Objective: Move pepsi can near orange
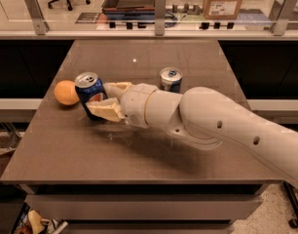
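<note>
Between fingers [104, 111] of gripper [99, 98], pepsi can [88, 88]

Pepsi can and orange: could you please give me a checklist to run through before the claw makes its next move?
1. Grip: the claw has a finger on each side of the pepsi can: ok.
2. Placement: the pepsi can is right beside the orange: ok.
3. Gap between can and orange, touching or apart: cannot tell.
4. Can's base flat on the table: the front finger hides it and the can seems to lean slightly: cannot tell.
5. The other can stands upright behind the arm, away from the claw: ok.
</note>
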{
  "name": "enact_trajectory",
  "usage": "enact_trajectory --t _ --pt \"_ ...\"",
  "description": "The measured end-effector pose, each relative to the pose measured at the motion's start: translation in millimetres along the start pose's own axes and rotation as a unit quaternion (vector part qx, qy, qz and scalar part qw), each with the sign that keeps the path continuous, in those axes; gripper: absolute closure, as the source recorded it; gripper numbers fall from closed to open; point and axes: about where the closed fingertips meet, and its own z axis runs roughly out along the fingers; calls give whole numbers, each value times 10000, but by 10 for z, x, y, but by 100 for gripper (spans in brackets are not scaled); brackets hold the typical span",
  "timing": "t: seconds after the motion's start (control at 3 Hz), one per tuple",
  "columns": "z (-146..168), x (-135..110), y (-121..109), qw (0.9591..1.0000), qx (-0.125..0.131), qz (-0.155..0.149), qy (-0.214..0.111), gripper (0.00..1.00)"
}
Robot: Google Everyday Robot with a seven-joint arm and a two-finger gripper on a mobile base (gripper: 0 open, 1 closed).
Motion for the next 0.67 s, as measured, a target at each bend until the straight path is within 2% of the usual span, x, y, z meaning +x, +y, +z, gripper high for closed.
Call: enact_trajectory --t 0.67 --pt "18 -21 30 10000 -25 -22 -2 12"
